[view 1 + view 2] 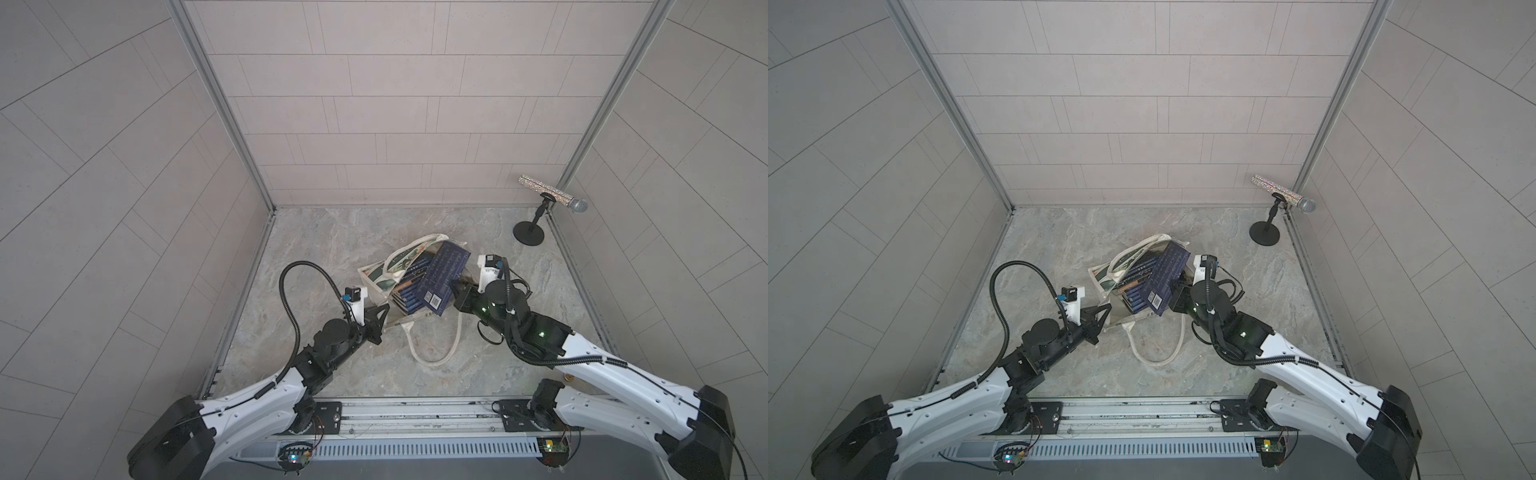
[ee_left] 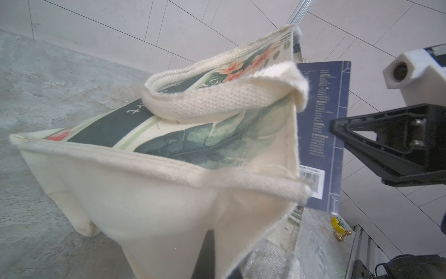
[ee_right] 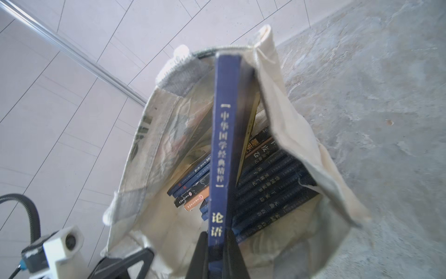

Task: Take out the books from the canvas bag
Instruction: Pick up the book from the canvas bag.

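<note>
The right gripper (image 3: 216, 244) clamps the navy book (image 3: 223, 145); the left gripper (image 1: 384, 315), at seven o'clock of the canvas bag (image 1: 374, 276), pinches its rim.

The right hand (image 1: 1176, 293) is clamped on the edge of a navy book (image 1: 1163, 274), which stands tilted just beyond it over the open bag (image 1: 1100, 286). More books (image 1: 1134, 294) lie stacked inside, beside that hand. The left hand (image 1: 1106, 310) is pinched on the bag's rim. A rope handle (image 1: 1158, 358) loops on the worktop (image 1: 1050, 249) nearer than both hands.

Navy book (image 1: 442, 276) (white text); cream, green-leafed canvas bag (image 1: 380, 276).
</note>
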